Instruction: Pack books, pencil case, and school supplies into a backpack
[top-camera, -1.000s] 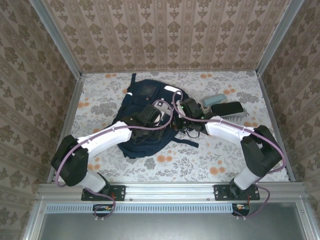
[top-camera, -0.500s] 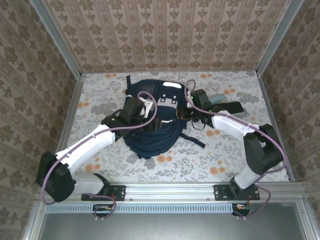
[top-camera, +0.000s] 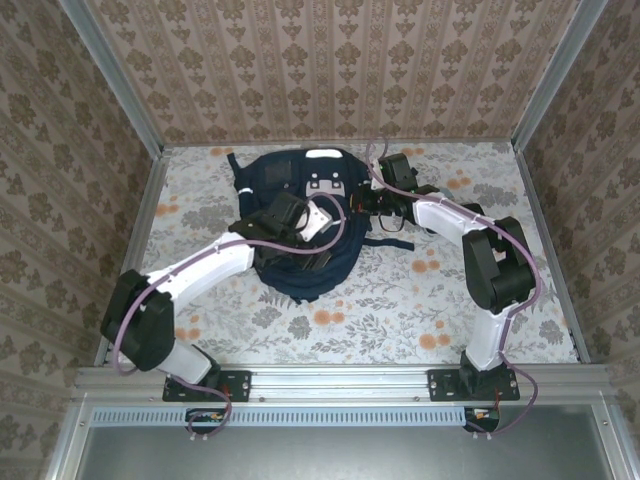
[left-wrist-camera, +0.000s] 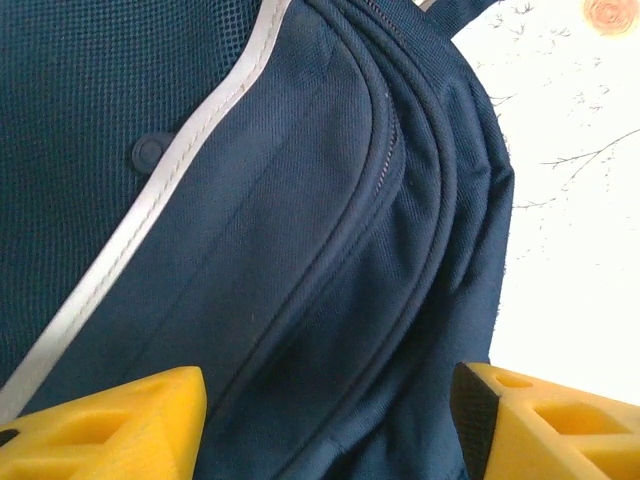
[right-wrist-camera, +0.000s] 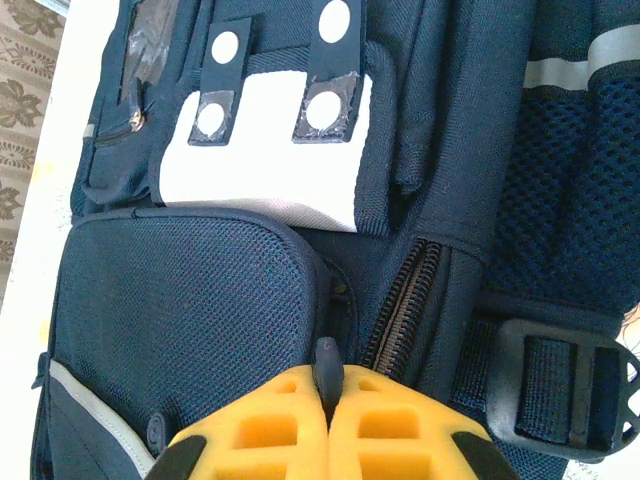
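Observation:
The navy backpack (top-camera: 290, 190) lies flat at the middle back of the table, its white and grey front patches (right-wrist-camera: 265, 150) facing up. My right gripper (top-camera: 366, 200) sits at the bag's right side. Its yellow fingers (right-wrist-camera: 270, 430) are shut on a small dark zipper pull (right-wrist-camera: 327, 362), beside a run of zipper teeth (right-wrist-camera: 402, 298). My left gripper (top-camera: 322, 248) hovers over the bag's near end, its yellow fingers (left-wrist-camera: 100, 430) standing wide apart above navy fabric and a reflective stripe (left-wrist-camera: 150, 225), gripping nothing. The books, pencil case and school supplies are at least partly hidden or out of view.
The floral table top (top-camera: 450, 300) is bare in front of the bag, but a dark item lies to its right, partly under my right arm. Dark straps (top-camera: 385, 243) trail off the bag's right side, and a plastic buckle (right-wrist-camera: 560, 390) lies near my right fingers. Patterned walls (top-camera: 330, 70) close in the back and sides.
The backpack has slid toward the back wall, with my right gripper moving back and staying shut at its side. My left gripper has opened and now hangs over the bag's near end.

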